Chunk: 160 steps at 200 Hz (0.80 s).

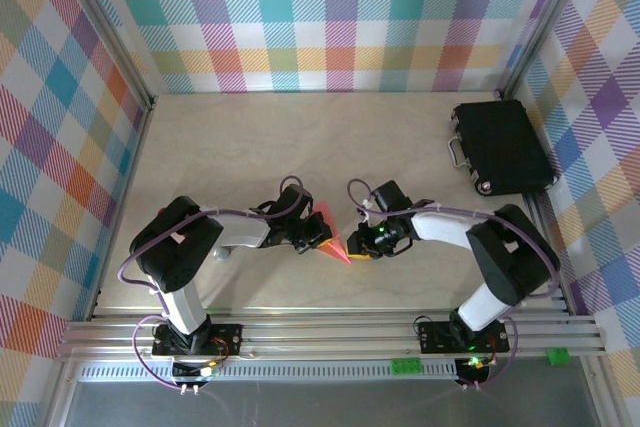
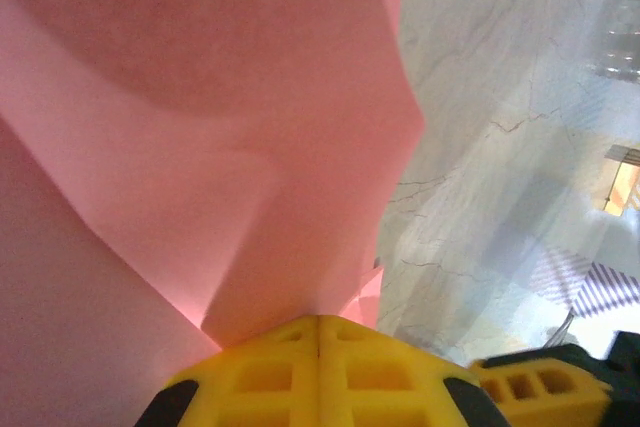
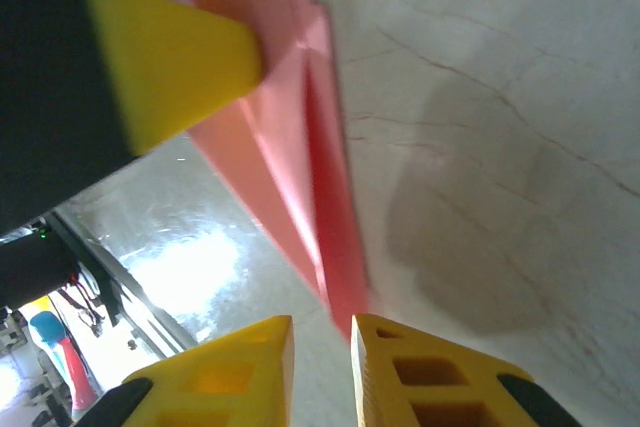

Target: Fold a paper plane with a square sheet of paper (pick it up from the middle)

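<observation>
The square sheet of paper is folded into a narrow, pointed salmon-pink paper plane, held just above the table between the two grippers. My left gripper is shut on its wide end; in the left wrist view the yellow fingertips meet on the paper, which fans out ahead of them. My right gripper is at the pointed tip. Its jaws stand a little apart, and the tip of the plane ends just in front of the gap, touching neither finger clearly. The left gripper's yellow finger shows at upper left.
A black case lies at the back right of the pale table. Checked walls close in the left, back and right sides. An aluminium rail runs along the near edge by the arm bases.
</observation>
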Each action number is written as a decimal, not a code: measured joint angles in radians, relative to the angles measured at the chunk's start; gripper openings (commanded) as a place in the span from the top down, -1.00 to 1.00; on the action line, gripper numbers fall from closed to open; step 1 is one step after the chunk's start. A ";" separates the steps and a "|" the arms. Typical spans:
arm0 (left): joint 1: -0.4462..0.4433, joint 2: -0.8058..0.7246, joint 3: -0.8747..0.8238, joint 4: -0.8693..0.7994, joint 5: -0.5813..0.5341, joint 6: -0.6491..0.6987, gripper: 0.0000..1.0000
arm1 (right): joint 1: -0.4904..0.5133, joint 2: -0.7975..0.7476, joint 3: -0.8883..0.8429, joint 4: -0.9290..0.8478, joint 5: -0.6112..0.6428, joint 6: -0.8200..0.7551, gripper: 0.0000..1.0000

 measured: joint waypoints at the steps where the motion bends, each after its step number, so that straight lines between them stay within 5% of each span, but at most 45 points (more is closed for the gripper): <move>1: 0.000 0.000 0.000 0.000 0.000 0.000 0.90 | 0.000 -0.005 0.000 0.000 0.002 -0.001 0.46; 60: 0.000 0.000 0.005 -0.006 -0.003 0.000 0.85 | 0.061 -0.006 0.060 -0.029 0.125 -0.037 0.27; 160: 0.000 0.000 0.007 -0.006 -0.003 -0.008 0.82 | 0.132 0.120 0.157 -0.048 0.261 -0.068 0.29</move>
